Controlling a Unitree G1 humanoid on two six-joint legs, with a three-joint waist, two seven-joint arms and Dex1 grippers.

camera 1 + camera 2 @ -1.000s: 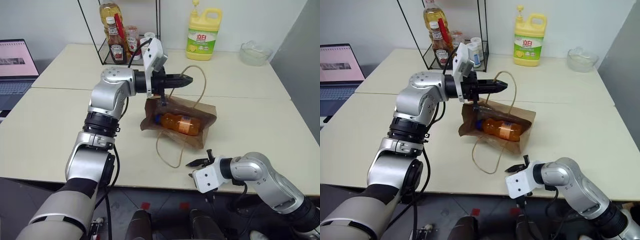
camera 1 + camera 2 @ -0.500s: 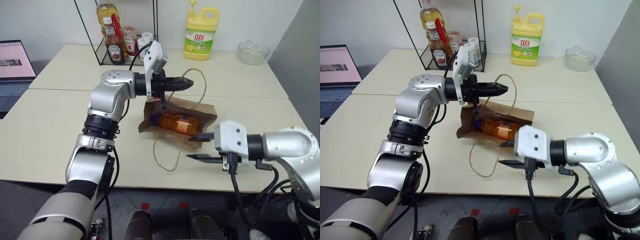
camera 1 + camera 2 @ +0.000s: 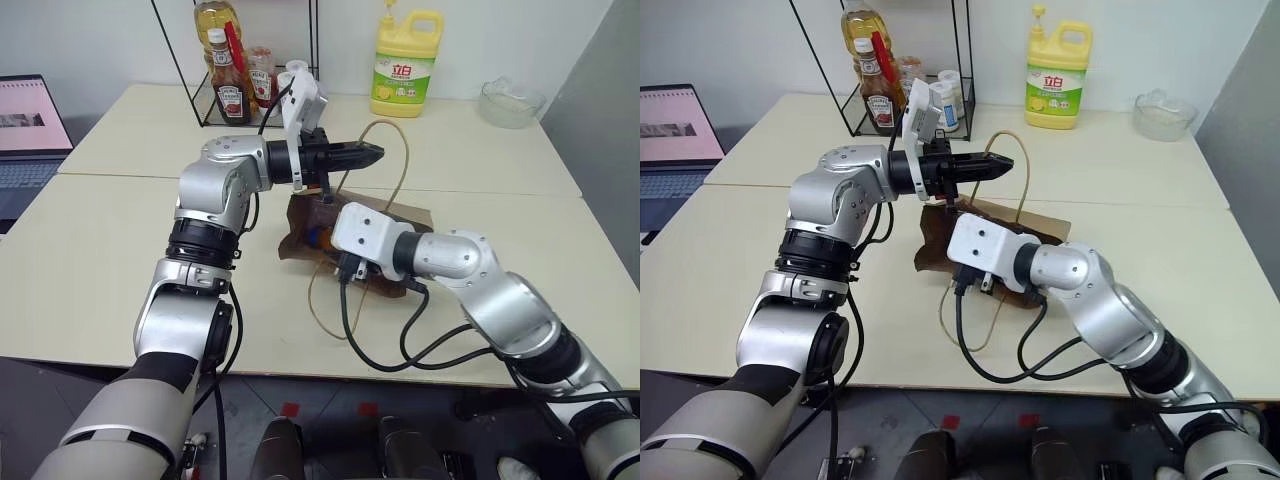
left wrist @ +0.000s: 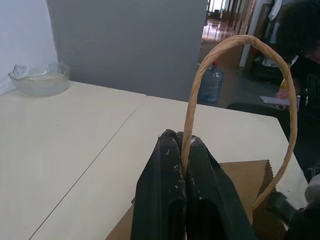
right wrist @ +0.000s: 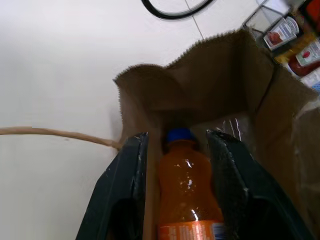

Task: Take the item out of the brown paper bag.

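Bag standing on the table, mouth facing up: that is how we are finding it. We are pinching one cord handle in the shut left gripper and lifting it, so the far wall is standing away from the near and the mouth is gaping. The second handle is trailing loose across the table. The bottle is lying inside, blue cap toward our left. Our right gripper is reaching into the mouth, its fingers spread to either side of the bottle's shoulders but not yet pressing on it, as far as we are judging. Closing on the bottle looks next.
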